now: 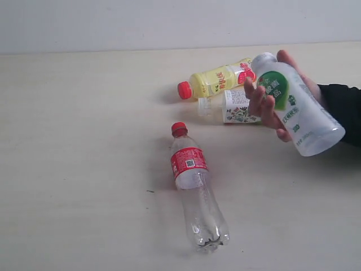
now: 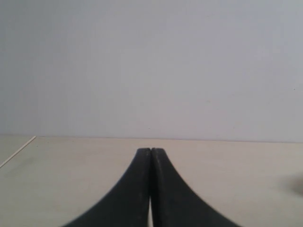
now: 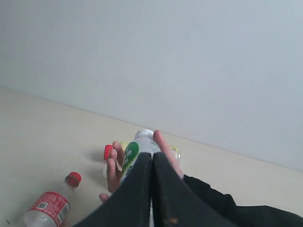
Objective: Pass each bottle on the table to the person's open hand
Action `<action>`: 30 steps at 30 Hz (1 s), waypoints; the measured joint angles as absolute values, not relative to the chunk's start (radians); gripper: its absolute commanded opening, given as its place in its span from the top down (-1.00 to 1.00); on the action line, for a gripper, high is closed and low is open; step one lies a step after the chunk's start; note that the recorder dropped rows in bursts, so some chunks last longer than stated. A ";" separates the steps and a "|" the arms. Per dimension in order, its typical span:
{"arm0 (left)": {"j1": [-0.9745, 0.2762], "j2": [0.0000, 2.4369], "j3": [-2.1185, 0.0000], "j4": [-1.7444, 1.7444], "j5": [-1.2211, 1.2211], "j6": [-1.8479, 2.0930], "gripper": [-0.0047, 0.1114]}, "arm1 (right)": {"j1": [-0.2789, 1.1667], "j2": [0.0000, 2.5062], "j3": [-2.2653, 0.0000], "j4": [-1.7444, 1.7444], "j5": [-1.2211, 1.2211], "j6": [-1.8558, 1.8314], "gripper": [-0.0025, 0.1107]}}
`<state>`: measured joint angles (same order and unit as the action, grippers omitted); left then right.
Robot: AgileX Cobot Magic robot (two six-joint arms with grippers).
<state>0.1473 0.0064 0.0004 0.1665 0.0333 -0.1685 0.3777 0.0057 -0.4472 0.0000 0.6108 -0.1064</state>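
The person's hand, black sleeve at the wrist, holds the white bottle with the green label above the table. Behind it lie the yellow bottle with a red cap and the white floral bottle. The clear bottle with red cap and label lies in the middle. Neither gripper shows in the exterior view. My right gripper is shut and empty, set back from the hand and the green-label bottle. My left gripper is shut over bare table.
A pale wall rises behind the table's far edge. A thin pale line crosses the table surface in the left wrist view.
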 measured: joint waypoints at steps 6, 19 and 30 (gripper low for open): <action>0.147 0.006 0.000 0.166 0.033 -0.169 0.92 | 0.378 0.003 -0.444 0.000 0.609 -0.106 0.96; 0.147 0.006 0.000 0.166 0.033 -0.169 0.92 | 0.394 0.002 -0.444 0.000 0.595 -0.106 0.96; 0.147 0.006 0.000 0.166 0.033 -0.169 0.92 | 0.394 0.002 -0.444 0.000 0.595 -0.106 0.96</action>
